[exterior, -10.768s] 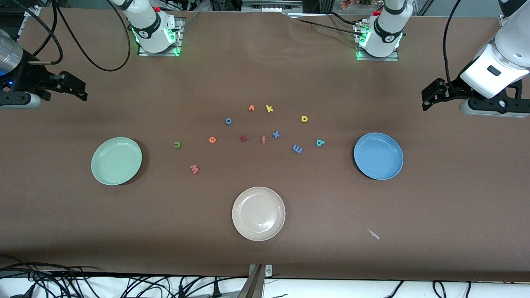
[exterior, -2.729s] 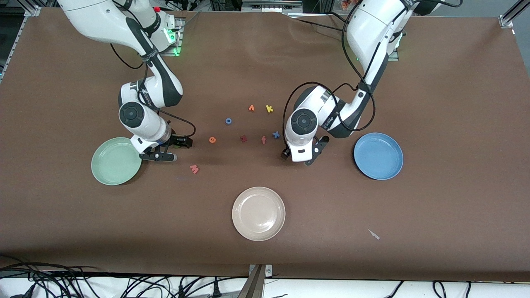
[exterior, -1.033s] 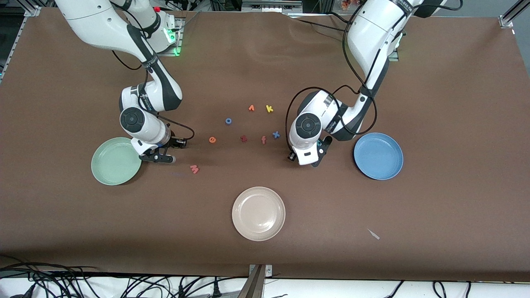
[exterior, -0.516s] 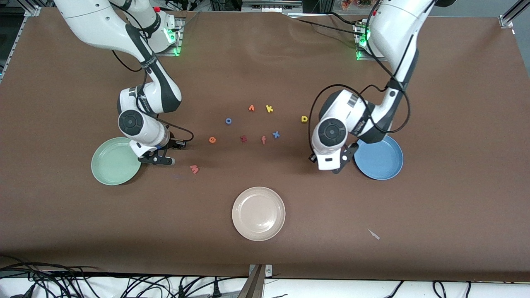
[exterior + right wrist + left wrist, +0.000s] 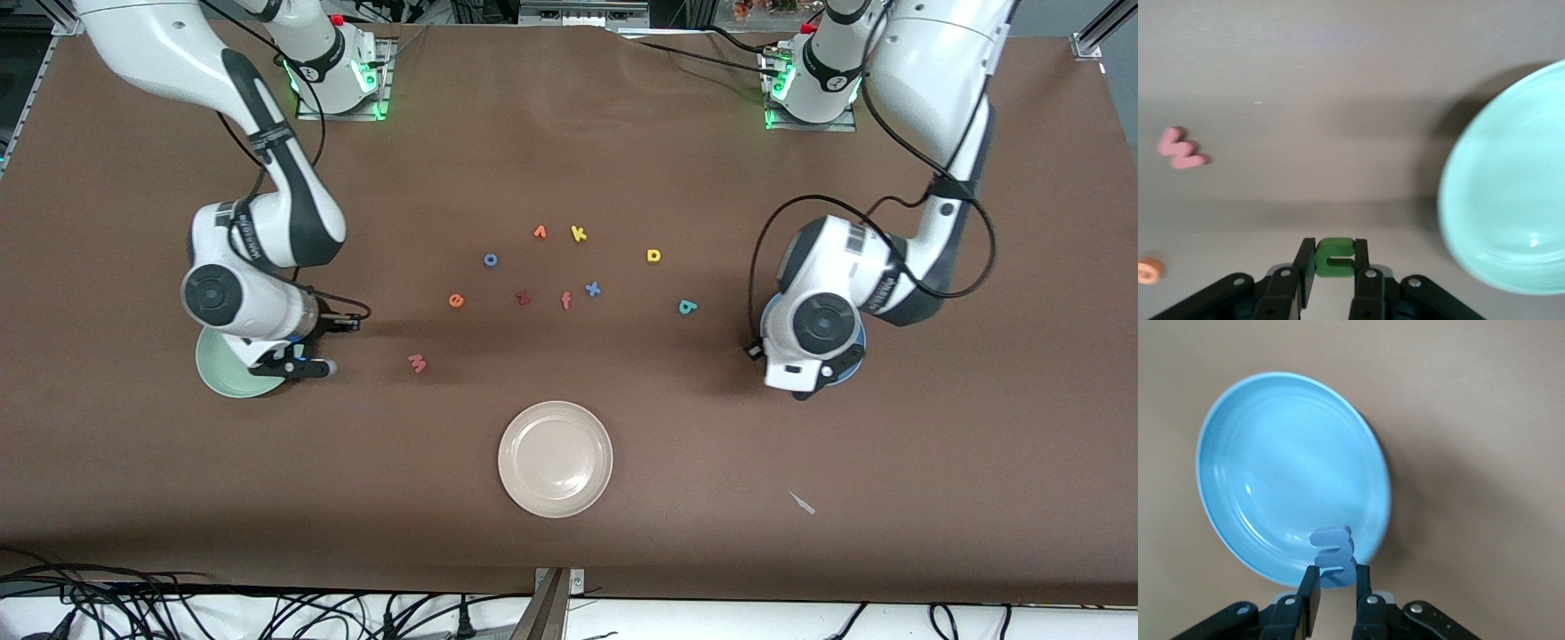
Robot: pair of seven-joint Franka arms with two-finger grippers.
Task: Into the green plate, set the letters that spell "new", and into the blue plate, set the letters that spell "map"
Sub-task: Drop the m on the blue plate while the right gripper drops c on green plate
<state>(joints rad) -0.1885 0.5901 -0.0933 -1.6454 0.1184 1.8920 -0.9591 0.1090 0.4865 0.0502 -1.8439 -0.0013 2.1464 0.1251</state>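
Note:
My left gripper (image 5: 1337, 570) is shut on the blue m (image 5: 1333, 555) and holds it over the rim of the blue plate (image 5: 1271, 453); in the front view that hand hides most of the plate. My right gripper (image 5: 1334, 248) is shut on the green n (image 5: 1335, 257), over the table beside the rim of the green plate (image 5: 1511, 193). On the table lie the orange e (image 5: 456, 300), the pinkish w (image 5: 417, 363), the teal a (image 5: 687, 307) and the yellow p (image 5: 653, 256).
Among the middle letters lie a yellow k (image 5: 579, 234), blue x (image 5: 592, 288), orange f (image 5: 566, 300), dark red z (image 5: 524, 298), blue o (image 5: 491, 260) and another small orange letter (image 5: 540, 232). A beige plate (image 5: 556, 458) sits nearer the front camera.
The left arm has carried the m from the letters to over the blue plate, uncovering the a and p. The right arm has carried the n toward the green plate.

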